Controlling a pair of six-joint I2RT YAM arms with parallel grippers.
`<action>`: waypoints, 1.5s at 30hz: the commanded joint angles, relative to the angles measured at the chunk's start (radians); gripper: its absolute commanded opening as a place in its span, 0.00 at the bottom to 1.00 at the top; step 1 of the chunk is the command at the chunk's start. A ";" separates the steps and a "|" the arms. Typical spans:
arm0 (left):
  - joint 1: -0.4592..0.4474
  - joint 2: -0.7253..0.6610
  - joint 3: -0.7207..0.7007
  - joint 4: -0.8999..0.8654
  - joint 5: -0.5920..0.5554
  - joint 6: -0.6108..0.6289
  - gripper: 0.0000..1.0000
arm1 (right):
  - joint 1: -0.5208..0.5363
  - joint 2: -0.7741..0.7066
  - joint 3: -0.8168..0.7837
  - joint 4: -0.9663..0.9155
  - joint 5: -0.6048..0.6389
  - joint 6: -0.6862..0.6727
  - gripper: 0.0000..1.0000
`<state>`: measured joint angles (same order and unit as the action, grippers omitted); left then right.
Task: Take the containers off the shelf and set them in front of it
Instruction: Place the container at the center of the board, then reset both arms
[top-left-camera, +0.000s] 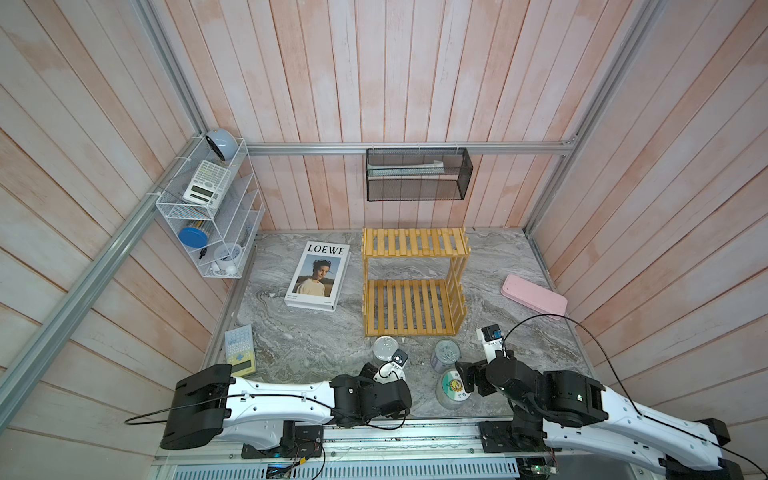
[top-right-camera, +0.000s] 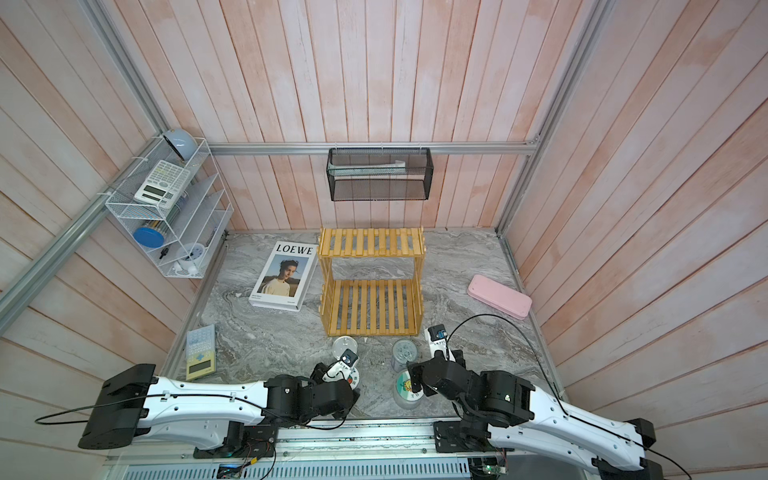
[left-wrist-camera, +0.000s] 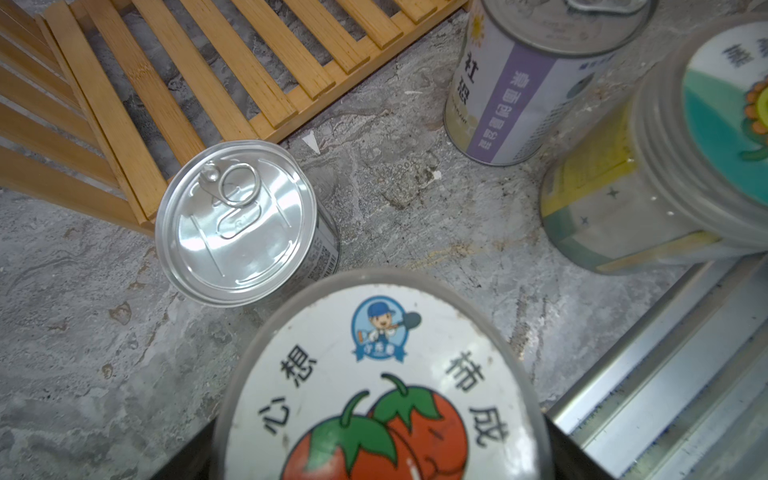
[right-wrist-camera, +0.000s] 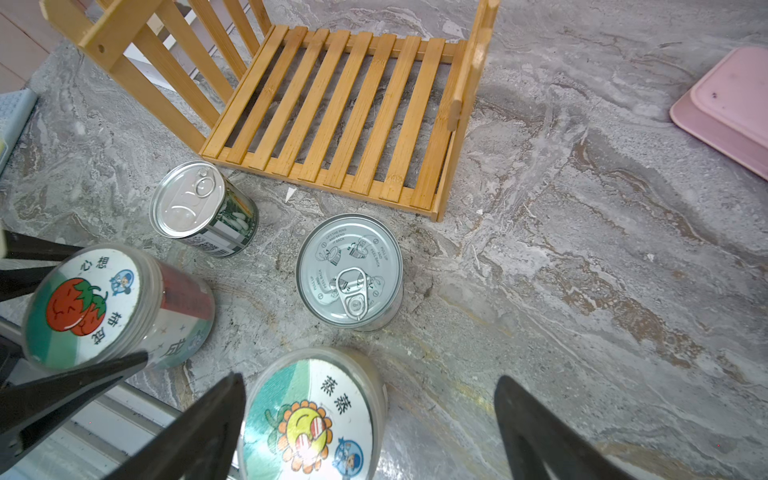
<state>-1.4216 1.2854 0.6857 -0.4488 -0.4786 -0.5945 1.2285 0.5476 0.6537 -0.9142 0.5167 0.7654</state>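
Observation:
The yellow slatted shelf (top-left-camera: 409, 305) stands with both tiers bare. Four containers stand on the marble in front of it. These are a silver can (top-left-camera: 385, 348) with a green-white label, a purple-label can (top-left-camera: 445, 354), a sunflower-lid jar (top-left-camera: 455, 388) and a tomato-lid jar (right-wrist-camera: 89, 305). My left gripper (left-wrist-camera: 378, 465) straddles the tomato-lid jar, with its black fingers (right-wrist-camera: 83, 382) pressed to both sides. The jar's base looks down on the tabletop. My right gripper (right-wrist-camera: 370, 378) hangs open over the sunflower-lid jar (right-wrist-camera: 309, 419), which sits beside one finger, well apart from the other.
A LOEWE book (top-left-camera: 318, 276) lies left of the shelf and a pink case (top-left-camera: 534, 300) lies to its right. A calculator (top-left-camera: 240, 351) rests near the left wall. A white wire rack (top-left-camera: 212, 216) and a black mesh basket (top-left-camera: 417, 174) hang on the walls. A metal rail (top-left-camera: 374, 436) borders the front.

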 joint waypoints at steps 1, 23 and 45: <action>-0.003 0.010 -0.011 0.046 -0.009 -0.001 0.63 | -0.007 -0.006 0.017 -0.017 -0.004 0.000 0.98; -0.003 -0.042 0.002 -0.027 -0.049 0.003 1.00 | -0.023 -0.001 0.004 0.003 -0.023 -0.006 0.98; 0.157 -0.227 0.121 -0.078 -0.315 0.102 1.00 | -0.339 -0.025 0.025 0.102 -0.129 -0.182 0.98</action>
<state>-1.3144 1.0901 0.7910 -0.5518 -0.7315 -0.5125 0.9546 0.5323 0.6556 -0.8612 0.4324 0.6430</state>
